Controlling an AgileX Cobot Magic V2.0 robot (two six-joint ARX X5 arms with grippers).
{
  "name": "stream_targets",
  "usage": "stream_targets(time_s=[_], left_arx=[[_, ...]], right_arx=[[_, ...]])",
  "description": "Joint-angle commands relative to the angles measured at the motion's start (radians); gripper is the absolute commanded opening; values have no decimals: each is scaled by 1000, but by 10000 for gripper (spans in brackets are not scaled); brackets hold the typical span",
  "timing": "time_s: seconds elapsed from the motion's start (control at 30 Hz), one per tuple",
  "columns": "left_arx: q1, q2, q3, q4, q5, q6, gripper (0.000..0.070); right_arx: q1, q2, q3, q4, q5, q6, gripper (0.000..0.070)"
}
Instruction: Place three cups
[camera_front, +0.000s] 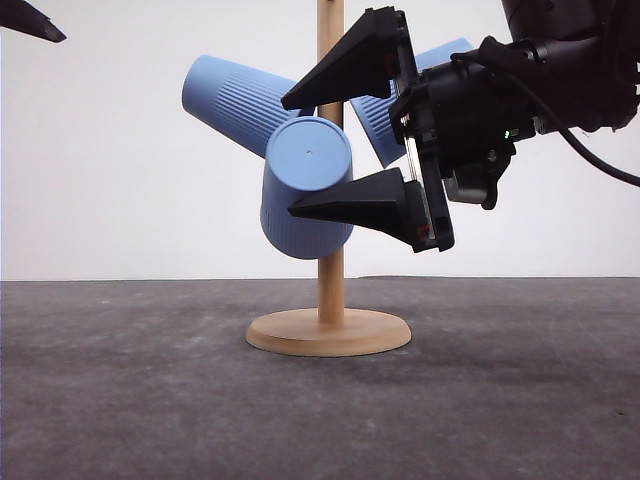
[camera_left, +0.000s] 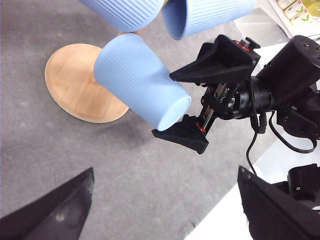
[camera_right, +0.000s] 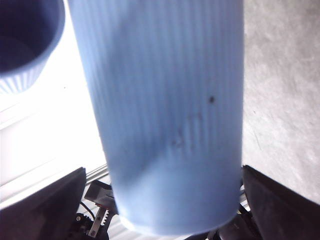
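Three light-blue ribbed cups hang on a wooden stand (camera_front: 330, 270). One cup (camera_front: 235, 100) points up to the left. A second cup (camera_front: 450, 52) sits on the right, partly hidden behind my right arm. The third cup (camera_front: 305, 190) (camera_left: 140, 82) (camera_right: 165, 115) hangs at the front with its flat base toward the camera. My right gripper (camera_front: 288, 157) (camera_left: 163, 105) is open, its two black fingers straddling this cup near its flat base with gaps showing. My left gripper (camera_left: 165, 170) is open above the table with nothing between its fingers; one fingertip (camera_front: 30, 20) shows at the upper left.
The stand's round wooden base (camera_front: 328, 332) (camera_left: 80, 82) rests on the dark grey table (camera_front: 120, 400). A black cable (camera_front: 600, 160) trails from the right arm. A white surface (camera_left: 235, 210) borders the table beside the right arm.
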Motion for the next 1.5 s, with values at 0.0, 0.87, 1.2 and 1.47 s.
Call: stream_targets(time_s=[0.0,0.87,1.2,1.47], left_arx=[[-2,5,20,2,-2,1,555],[-2,5,20,2,-53,4,555],[-2,5,20,112,-349,8,555],[-2,4,20,124,-351,83,0]], right_arx=[[4,-25,8,4,-9,-2,636],[-251,-673,10,-1062,322,-1569,493],[-321,-739,10,-1027,774,-1997,493],[-320,-738,10,-1004,778,-1999,30]])
